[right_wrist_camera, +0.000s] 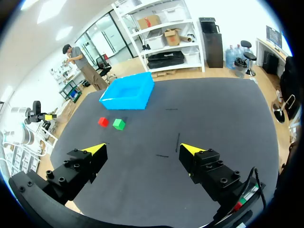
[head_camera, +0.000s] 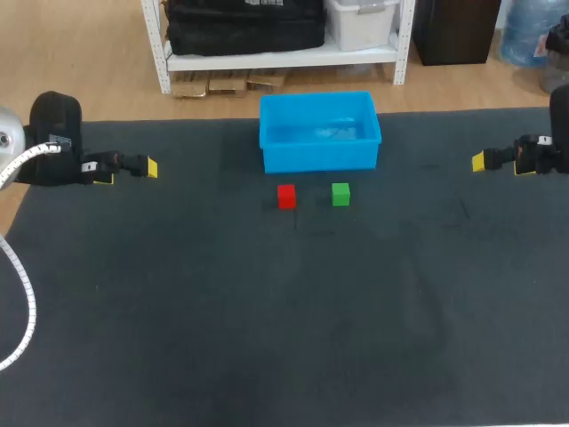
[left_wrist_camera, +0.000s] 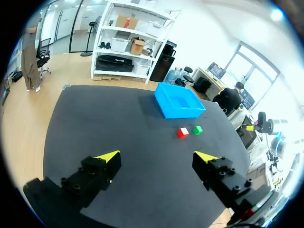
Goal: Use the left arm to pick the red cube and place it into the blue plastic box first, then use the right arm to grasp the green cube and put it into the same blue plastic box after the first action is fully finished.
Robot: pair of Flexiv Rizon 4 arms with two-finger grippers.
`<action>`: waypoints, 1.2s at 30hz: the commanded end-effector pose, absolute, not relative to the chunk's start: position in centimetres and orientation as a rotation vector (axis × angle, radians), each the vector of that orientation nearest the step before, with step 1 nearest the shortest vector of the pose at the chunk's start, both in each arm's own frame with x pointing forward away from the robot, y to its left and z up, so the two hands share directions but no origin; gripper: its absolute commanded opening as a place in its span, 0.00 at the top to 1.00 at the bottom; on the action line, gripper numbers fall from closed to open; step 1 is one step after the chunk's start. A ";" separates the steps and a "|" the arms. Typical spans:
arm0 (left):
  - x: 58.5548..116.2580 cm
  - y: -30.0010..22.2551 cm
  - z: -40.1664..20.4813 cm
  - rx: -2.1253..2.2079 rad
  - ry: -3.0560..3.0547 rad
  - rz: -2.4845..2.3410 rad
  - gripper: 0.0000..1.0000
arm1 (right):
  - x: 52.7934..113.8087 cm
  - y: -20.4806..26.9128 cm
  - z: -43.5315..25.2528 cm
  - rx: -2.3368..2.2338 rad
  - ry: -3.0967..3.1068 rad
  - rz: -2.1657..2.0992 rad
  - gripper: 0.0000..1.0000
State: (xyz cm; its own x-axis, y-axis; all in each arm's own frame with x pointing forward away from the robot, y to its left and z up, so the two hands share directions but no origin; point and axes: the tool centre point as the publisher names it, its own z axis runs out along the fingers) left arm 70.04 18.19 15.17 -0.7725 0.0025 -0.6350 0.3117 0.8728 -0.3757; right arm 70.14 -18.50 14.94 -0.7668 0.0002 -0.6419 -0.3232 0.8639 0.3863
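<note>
Your dark bench (head_camera: 178,338): box (head_camera: 320,133) at far edge, red cube (head_camera: 286,196) beside green cube (head_camera: 340,194) before it. Left jaws, right jaws apart.

**Matt cover, smooth plastic**

I see a dark, matt, cloth-like cover on the table (head_camera: 267,338). At upper centre, the blue plastic box (head_camera: 320,158) looks smooth, with a slight sheen inside. The red cube (head_camera: 286,196) and green cube (head_camera: 340,194) look smooth and dull. My left gripper (left_wrist_camera: 157,156) is matt black.
</note>
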 end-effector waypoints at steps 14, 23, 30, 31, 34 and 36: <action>70.1 18.3 15.1 0.228 2.382 -0.627 0.00 | 70.1 -18.5 15.0 -0.233 2.374 0.640 0.00; 70.0 18.0 15.2 0.226 2.387 -0.622 0.00 | 70.1 -18.5 15.0 -0.233 2.374 0.640 0.00; 70.4 17.2 15.4 0.235 2.417 -0.600 0.00 | 70.1 -18.5 15.0 -0.233 2.374 0.640 0.00; 70.5 17.0 15.5 0.236 2.421 -0.595 0.00 | 70.1 -18.5 15.0 -0.233 2.374 0.640 0.00; 70.9 16.7 15.7 0.233 2.432 -0.587 0.00 | 70.1 -18.5 15.0 -0.233 2.374 0.640 0.00; 71.2 16.4 15.9 0.229 2.444 -0.581 0.00 | 70.1 -18.5 15.0 -0.233 2.374 0.640 0.00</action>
State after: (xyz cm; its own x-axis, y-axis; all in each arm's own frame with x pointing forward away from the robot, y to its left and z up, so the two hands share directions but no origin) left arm 70.30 17.13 15.55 -0.7848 0.0164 -0.6196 0.3143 0.8721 -0.3750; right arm 70.14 -18.50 14.94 -0.7668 0.0002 -0.6419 -0.3232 0.8639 0.3863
